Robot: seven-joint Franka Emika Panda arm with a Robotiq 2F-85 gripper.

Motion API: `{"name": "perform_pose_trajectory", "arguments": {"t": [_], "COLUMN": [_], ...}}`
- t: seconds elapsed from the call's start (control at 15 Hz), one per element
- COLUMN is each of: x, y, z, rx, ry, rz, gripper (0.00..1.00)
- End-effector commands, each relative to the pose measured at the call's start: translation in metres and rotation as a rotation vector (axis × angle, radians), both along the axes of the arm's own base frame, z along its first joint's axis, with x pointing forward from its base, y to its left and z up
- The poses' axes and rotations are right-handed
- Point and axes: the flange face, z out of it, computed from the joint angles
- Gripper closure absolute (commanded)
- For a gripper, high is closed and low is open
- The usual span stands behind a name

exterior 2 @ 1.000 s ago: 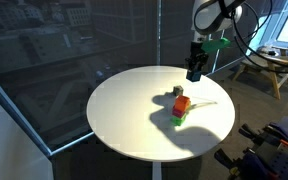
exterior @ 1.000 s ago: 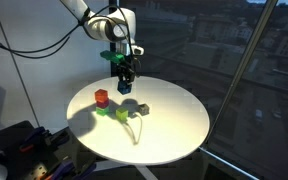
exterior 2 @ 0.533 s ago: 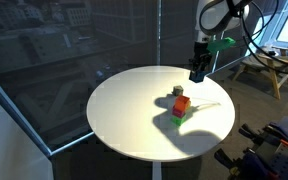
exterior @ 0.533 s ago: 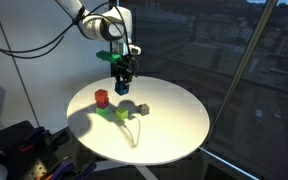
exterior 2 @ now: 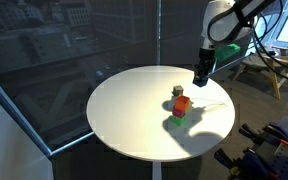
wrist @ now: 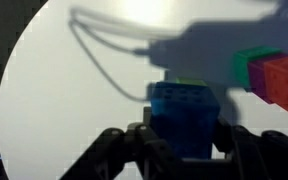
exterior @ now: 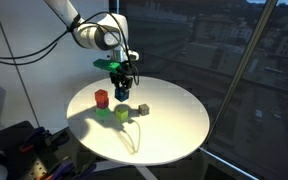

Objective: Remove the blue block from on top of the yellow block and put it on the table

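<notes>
My gripper (exterior: 121,90) is shut on the blue block (wrist: 184,118), a dark blue cube that fills the space between the jaws in the wrist view. It hangs a little above the white round table (exterior: 174,135), over the far side near the cubes; it also shows in an exterior view (exterior 2: 200,76). Only a thin yellow-green edge (wrist: 189,82) peeks out behind the blue block in the wrist view, so I cannot tell whether that is the yellow block. A yellow-green cube (exterior: 121,113) lies on the table just below the gripper.
A red cube (exterior: 101,97) tops a stack and a grey cube (exterior: 142,109) lies on the table near the gripper. The red cube (wrist: 284,78) and a purple cube (wrist: 248,64) show side by side at the right of the wrist view. The shadow of a thin cable (exterior: 134,128) lies across the tabletop.
The gripper has moved down a little and sideways toward the cubes, still holding the blue block. The cubes on the table have not moved.
</notes>
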Motion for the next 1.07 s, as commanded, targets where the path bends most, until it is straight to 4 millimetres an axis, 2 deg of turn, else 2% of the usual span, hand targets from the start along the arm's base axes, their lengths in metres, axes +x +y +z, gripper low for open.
{"name": "perform_pose_trajectory", "arguments": {"t": [0.0,0.4,1.0], "x": [-0.014,-0.026,-0.025], "y": [-0.013,-0.026,-0.030], "z": [-0.008,-0.026,-0.065], "rx": [-0.029,-0.038,-0.015], "ry": [-0.021,-0.038,0.015], "rz": [0.032,0.041,0.045], "gripper": [0.70,0.70,0.70]}}
